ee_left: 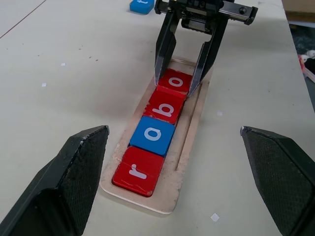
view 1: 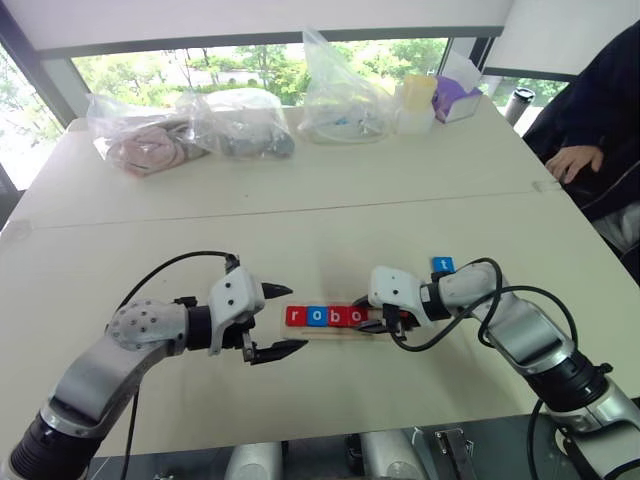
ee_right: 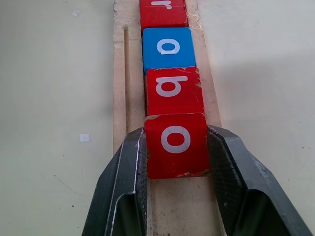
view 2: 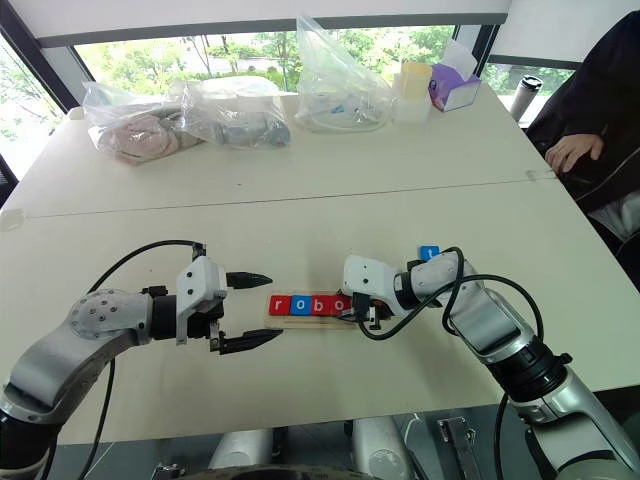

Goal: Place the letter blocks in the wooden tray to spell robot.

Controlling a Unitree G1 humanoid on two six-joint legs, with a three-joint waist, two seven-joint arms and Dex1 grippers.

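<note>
Four of the small flat square letter blocks already sit in a row in the long pale-wood tray (ee_left: pixel 189 142), which lies on the cream table (view 1: pixel 330 210) near its front edge: a red r (ee_left: pixel 138 170), a blue o (ee_left: pixel 153 134), a red b (ee_left: pixel 167 105) and a red o (ee_right: pixel 175 143). The right hand (ee_right: pixel 175 162) pinches that last red o by its two sides, low in the tray at its right end, its arm bent in from the right and tilted downward. By my reading the fourth block is being seated but not yet let go. The blue t block (view 1: pixel 442 265) lies on the table just behind the right wrist. The left hand (view 1: pixel 284 320) hovers beside the tray's left end, fingers spread wide, holding nothing.
</note>
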